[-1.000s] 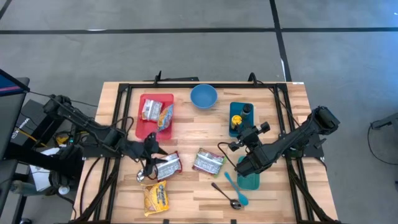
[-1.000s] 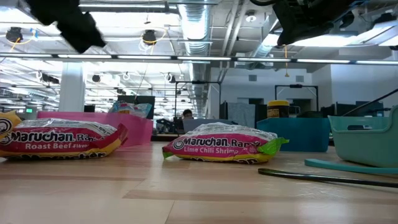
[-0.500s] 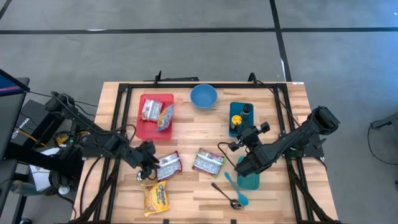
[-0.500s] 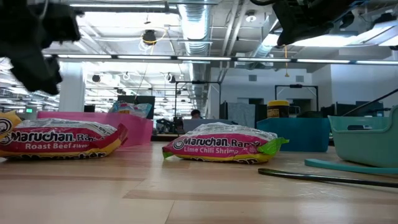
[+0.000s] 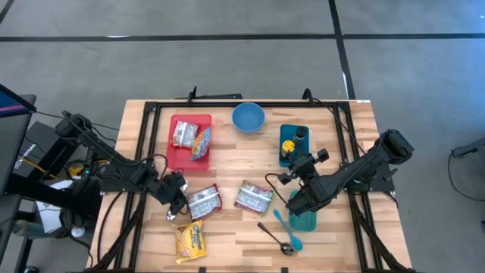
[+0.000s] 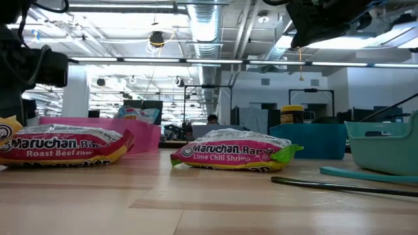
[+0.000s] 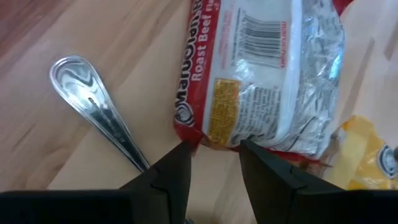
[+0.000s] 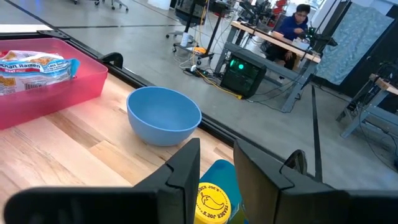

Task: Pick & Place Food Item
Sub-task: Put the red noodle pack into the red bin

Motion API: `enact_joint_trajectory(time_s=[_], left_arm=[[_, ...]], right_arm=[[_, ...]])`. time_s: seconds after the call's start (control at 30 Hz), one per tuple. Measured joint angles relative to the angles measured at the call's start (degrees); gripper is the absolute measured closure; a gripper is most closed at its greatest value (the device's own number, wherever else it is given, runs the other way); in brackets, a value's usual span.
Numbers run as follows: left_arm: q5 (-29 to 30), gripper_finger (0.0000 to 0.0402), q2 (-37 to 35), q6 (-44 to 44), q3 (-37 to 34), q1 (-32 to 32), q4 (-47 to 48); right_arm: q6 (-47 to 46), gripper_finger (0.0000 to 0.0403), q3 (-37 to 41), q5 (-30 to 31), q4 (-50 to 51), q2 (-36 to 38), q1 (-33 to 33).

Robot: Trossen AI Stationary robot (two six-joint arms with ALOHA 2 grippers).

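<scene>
High view, left to right: the left gripper (image 5: 177,199) sits low at the left edge of the red Roast Beef ramen packet (image 5: 203,202), its fingers (image 7: 173,171) slightly apart at the packet's corner without clamping it, a metal spoon (image 7: 93,107) just beside. Farther right, the right gripper (image 5: 284,180) waits raised above the teal tray (image 5: 303,220), fingers narrowly apart, holding nothing
</scene>
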State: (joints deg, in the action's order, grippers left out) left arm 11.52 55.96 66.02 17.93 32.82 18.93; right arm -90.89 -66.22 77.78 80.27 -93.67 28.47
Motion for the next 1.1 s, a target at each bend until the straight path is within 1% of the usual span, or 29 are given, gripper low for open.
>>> enact_joint_trajectory(time_s=[0.9,1.1], left_arm=[[1.19,0.027,0.06,0.31,-0.15,0.13,0.05],[1.43,0.027,2.8,0.1,-0.13,0.44,-1.56]], right_arm=[[0.0,0.0311,0.0,0.0,-0.44,0.0,0.0],[0.0,0.0311,0.0,0.0,-0.47,0.0,0.0]])
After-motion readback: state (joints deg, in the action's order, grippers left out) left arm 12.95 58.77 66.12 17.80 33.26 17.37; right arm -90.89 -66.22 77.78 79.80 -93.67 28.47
